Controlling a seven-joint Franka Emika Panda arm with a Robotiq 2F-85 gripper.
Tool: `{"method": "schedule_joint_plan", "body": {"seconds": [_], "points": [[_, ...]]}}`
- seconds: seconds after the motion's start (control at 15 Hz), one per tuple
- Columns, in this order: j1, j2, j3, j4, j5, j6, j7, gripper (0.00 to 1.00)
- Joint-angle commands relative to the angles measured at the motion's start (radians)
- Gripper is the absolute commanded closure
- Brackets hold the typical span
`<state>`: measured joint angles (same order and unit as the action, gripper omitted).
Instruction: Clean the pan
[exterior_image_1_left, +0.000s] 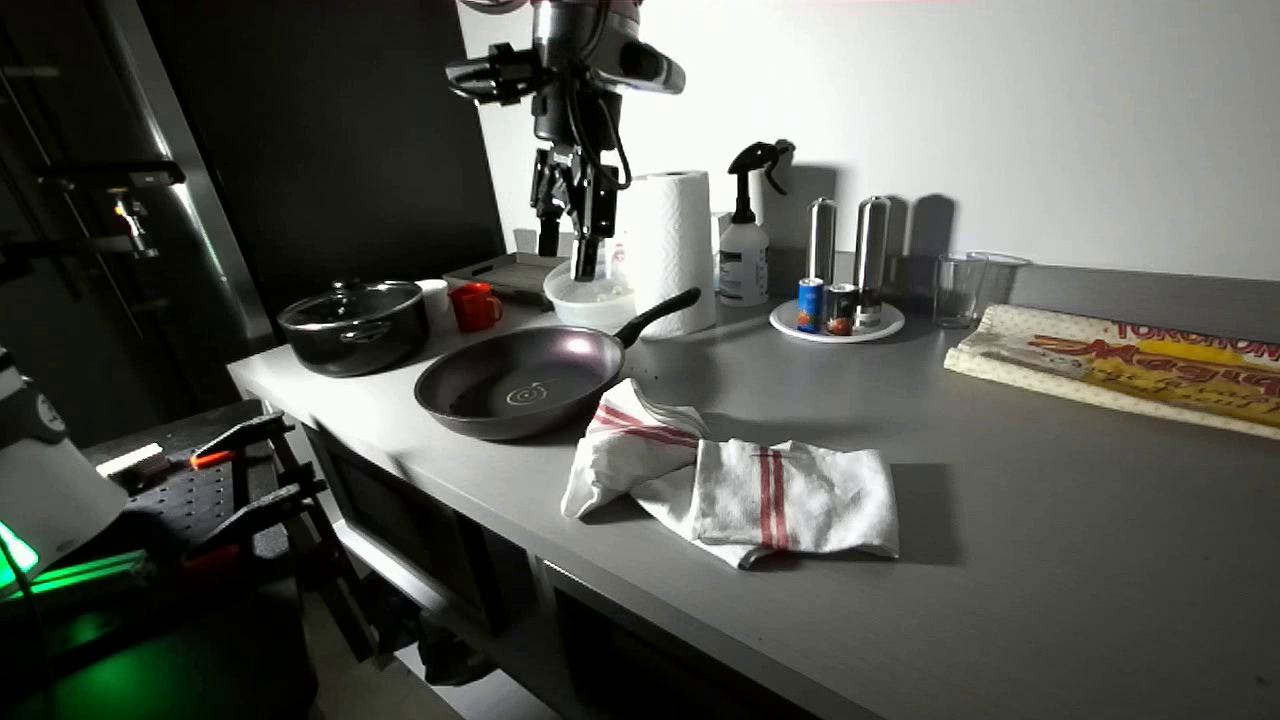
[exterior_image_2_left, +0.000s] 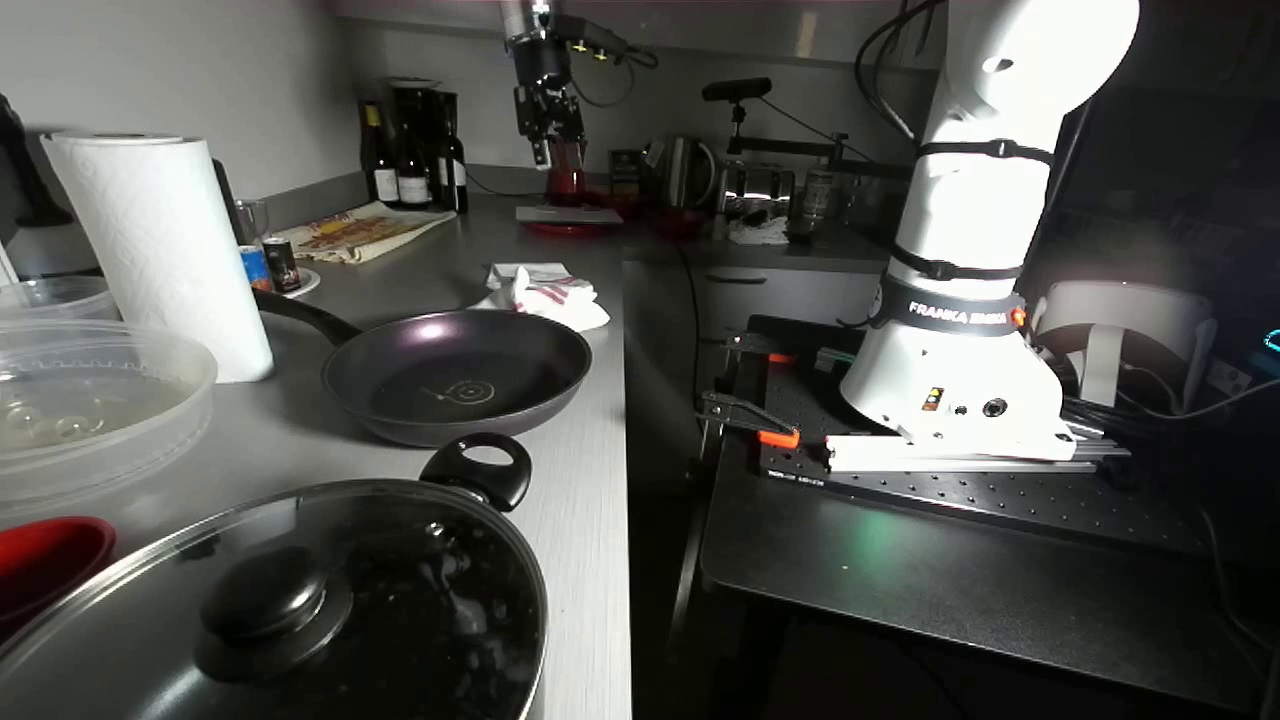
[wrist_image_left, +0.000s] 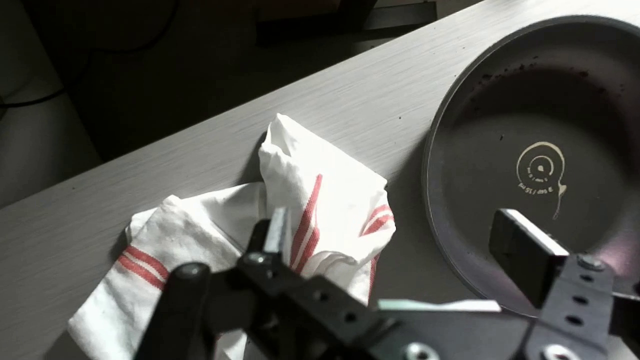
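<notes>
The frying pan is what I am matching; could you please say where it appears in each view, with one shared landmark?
In an exterior view, the frying pan lies left of centre, handle pointing upper right.
In an exterior view, the frying pan lies left of centre, handle pointing upper left.
In the wrist view, the frying pan is at right, cut off by the edge.
Shared landmark: the red-striped white cloth, beside it in all three.

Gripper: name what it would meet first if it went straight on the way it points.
Probably the red-striped towel ahead of the gripper, though the pan beside it might come first; depth is unclear.
</notes>
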<state>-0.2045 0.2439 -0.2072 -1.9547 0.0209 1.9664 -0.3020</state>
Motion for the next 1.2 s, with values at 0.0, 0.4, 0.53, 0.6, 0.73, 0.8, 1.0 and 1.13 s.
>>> {"method": "schedule_joint_plan", "body": {"seconds": [0.0,0.4,0.53,0.6,0.73,0.8,1.0,1.13], "points": [[-0.027,0.094,0.033,0.073,0.033,0.047,-0.031,0.00],[-0.046,0.223,0.072,0.155,0.034,0.122,-0.017,0.00],[-0.057,0.274,0.085,0.192,0.044,0.140,-0.017,0.00],[-0.062,0.300,0.092,0.209,0.050,0.152,-0.013,0.00],[-0.070,0.346,0.102,0.241,0.057,0.172,-0.005,0.00],[-0.073,0.366,0.106,0.256,0.058,0.179,-0.002,0.00],[-0.077,0.420,0.112,0.289,0.053,0.207,0.020,0.00],[-0.077,0.448,0.110,0.306,0.046,0.223,0.036,0.00]]}}
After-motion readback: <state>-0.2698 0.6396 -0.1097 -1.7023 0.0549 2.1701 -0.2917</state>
